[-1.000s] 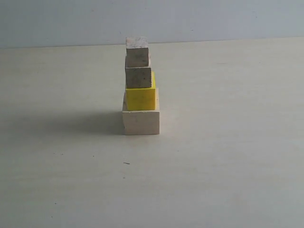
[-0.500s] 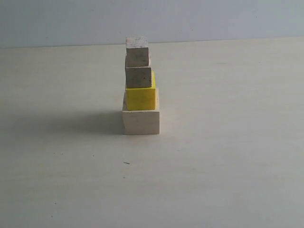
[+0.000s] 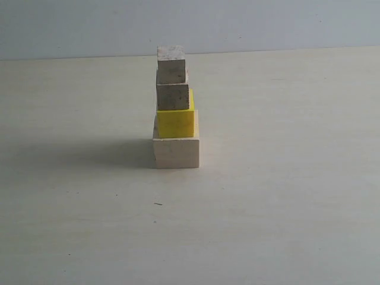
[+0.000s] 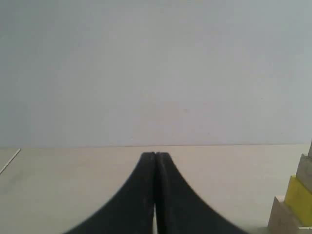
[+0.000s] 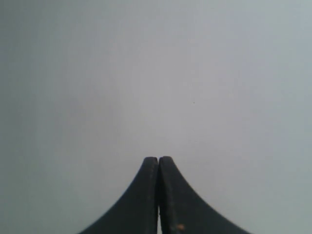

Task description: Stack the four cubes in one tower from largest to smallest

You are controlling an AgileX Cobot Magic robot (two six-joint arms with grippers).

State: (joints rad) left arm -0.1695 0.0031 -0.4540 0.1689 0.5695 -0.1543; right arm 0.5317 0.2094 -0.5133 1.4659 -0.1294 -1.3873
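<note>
Left pincer (image 4: 155,155) and right pincer (image 5: 158,159) — both pressed together.

A broad, pale cream, matte tabletop (image 3: 285,208) filled most of the exterior view. Behind it rose a plain, pale blue-grey wall (image 3: 267,24), meeting the table's far edge in a nearly level line. A soft grey shadow (image 3: 77,153) lay across the tabletop in the left half of that view. Nearer the camera, a tiny dark speck (image 3: 158,204) sat on the surface. In the left wrist view, a thin pale line (image 4: 9,161) crossed one corner of the tabletop.
</note>
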